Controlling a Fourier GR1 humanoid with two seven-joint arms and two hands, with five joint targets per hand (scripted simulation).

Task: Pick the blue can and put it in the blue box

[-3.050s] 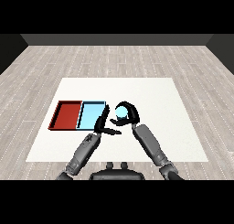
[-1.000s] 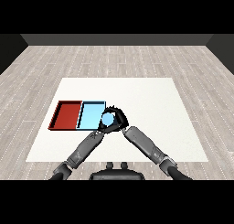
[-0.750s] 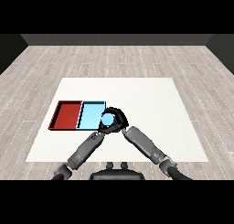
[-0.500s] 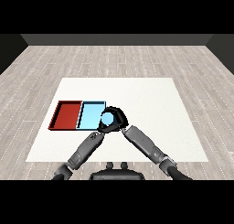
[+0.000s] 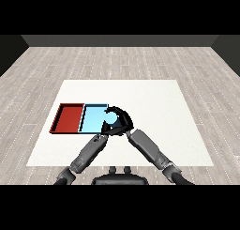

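A: Any lettering, labels, numbers?

B: None legible. The blue can (image 5: pixel 110 117) is a plain pale patch; if it carries a label, it cannot be made out.

A: Trays?

B: Red tray (image 5: pixel 68 118) and light blue tray (image 5: pixel 92 119), flat colour, no marks. White table (image 5: pixel 154 107) unmarked too.

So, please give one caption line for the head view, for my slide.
Right hand curled round the blue can at the light blue tray's right edge, red tray beside it.
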